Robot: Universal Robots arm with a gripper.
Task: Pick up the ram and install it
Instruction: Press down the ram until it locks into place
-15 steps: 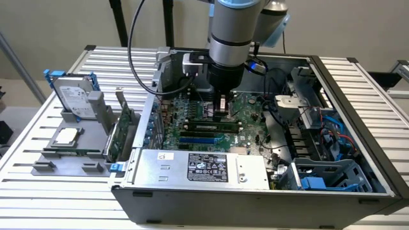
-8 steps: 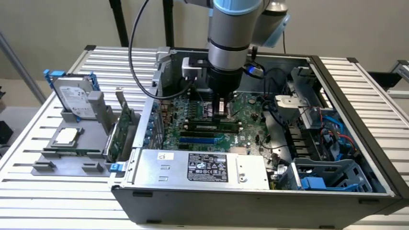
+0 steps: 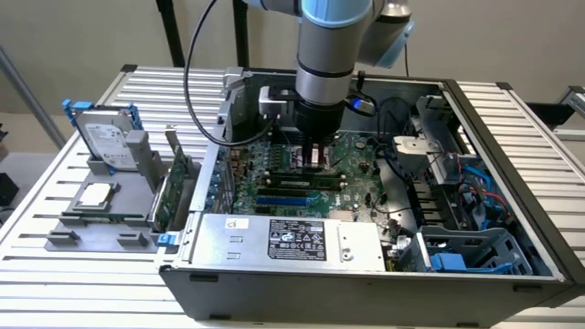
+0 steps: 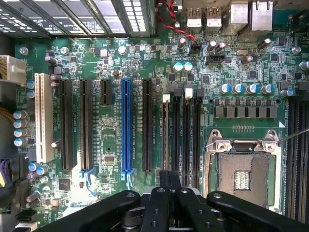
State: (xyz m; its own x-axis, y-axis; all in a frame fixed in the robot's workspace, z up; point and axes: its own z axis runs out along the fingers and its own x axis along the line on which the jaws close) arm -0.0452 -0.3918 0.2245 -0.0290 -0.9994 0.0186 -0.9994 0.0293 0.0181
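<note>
Jaws (image 3: 316,159) are closed together with nothing seen gripped. The ram (image 3: 297,181) stands edge-up in a memory slot directly below and just ahead of them. Judgement: press straight down and evenly along the stick until both latches close, without tilting. Power-supply label (image 3: 297,240) is not legible.

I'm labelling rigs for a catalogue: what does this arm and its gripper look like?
The arm is a silver-grey cylinder with a light-blue joint cap and a black band, ending in a black wrist. A black cable loops beside it. The gripper has black linkage fingers with round pivots.
</note>
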